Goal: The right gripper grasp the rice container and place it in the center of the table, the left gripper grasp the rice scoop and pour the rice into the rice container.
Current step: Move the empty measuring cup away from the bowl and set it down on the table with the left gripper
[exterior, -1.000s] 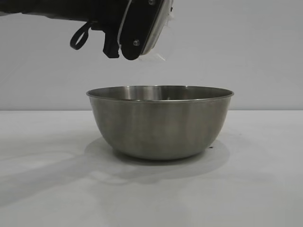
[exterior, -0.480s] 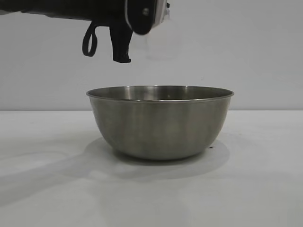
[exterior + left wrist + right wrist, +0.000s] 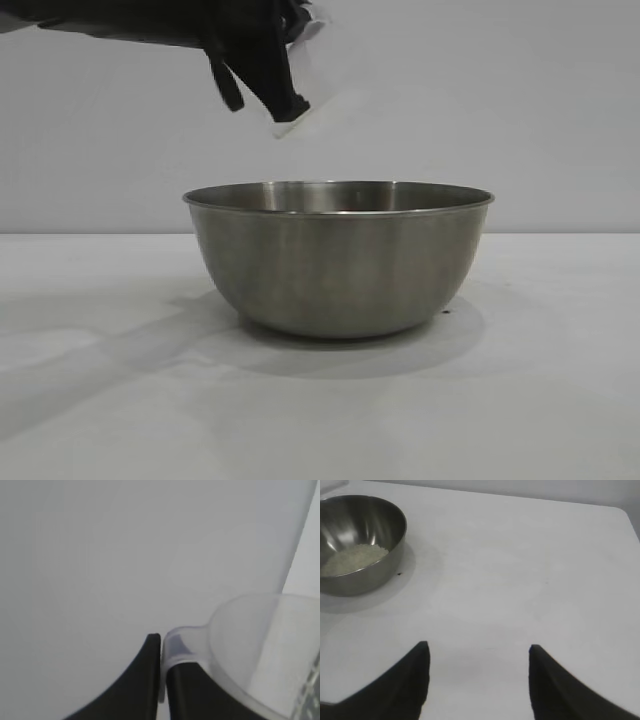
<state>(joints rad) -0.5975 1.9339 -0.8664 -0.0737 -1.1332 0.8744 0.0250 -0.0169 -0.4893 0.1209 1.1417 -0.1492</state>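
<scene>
The table (image 3: 120, 400) is plain, white and flat, with a bare pale wall behind it. Soft grey shadows lie across the near part of the table.

In the middle of the table stands the rice container (image 3: 338, 258), a big round shiny metal bowl. It sits upright with its open top facing up. A dark shadow circles its foot. From the right wrist view you can look down into the bowl, and the rice (image 3: 351, 559) lies in a small white heap on its bottom.

Above the bowl, over its left side and not touching it, hangs the left gripper (image 3: 283, 98). It is black and reaches in from the top left corner of the exterior view. Its two pointed fingers are pressed tight together on the little handle of the rice scoop (image 3: 322, 78). The rice scoop is a small see-through cup, and it is tilted up in the air over the bowl. In the left wrist view the handle is pinched between the two black fingers (image 3: 145, 680), and the round cup sticks out to one side.

The right gripper (image 3: 479, 677) is off to the side, well apart from the bowl, over bare table. Its two fingers stand wide apart with nothing between them.
</scene>
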